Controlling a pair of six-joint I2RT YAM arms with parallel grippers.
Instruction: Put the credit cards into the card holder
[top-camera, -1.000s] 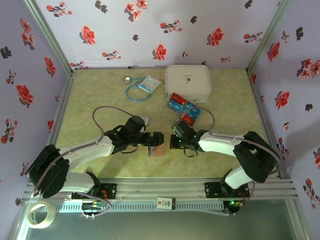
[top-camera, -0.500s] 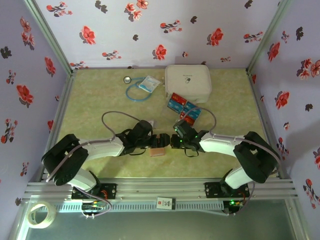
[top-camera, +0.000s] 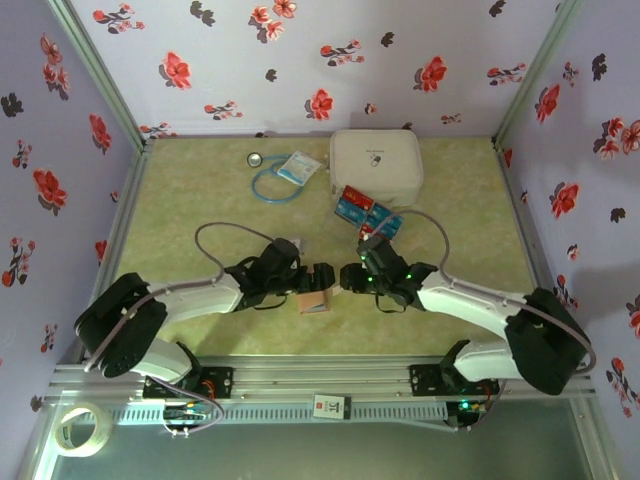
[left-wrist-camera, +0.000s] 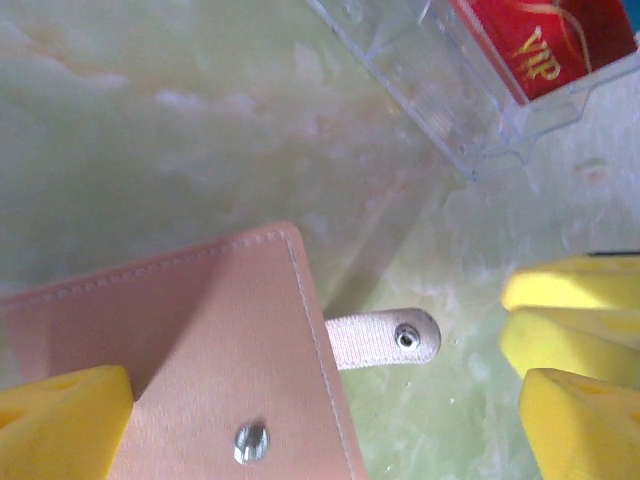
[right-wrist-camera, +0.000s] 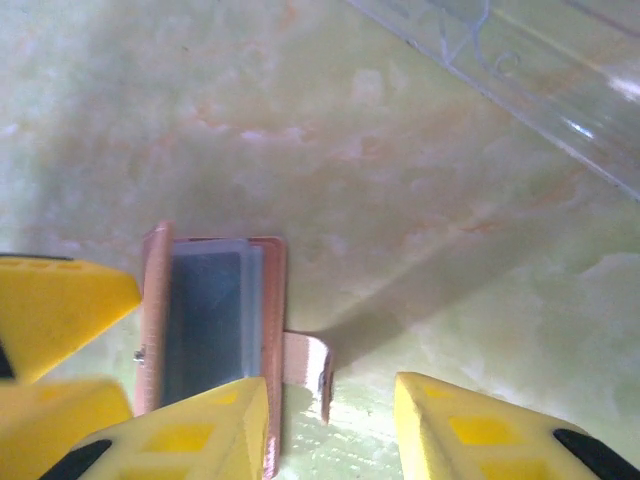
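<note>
Pinkish leather card holder (top-camera: 315, 299) under left tool (top-camera: 322, 276), wide open, empty; right tool (top-camera: 346, 279) just beside, part-open, gripping nothing.

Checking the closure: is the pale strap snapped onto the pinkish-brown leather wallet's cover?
No, the pale strap sticks out past the edge of the pinkish-brown leather wallet, off the metal stud.

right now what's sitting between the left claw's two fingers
The pinkish card holder, its corner and snap strap, lying on the green table. The left wrist view shows it; the left claw stands open.
</note>
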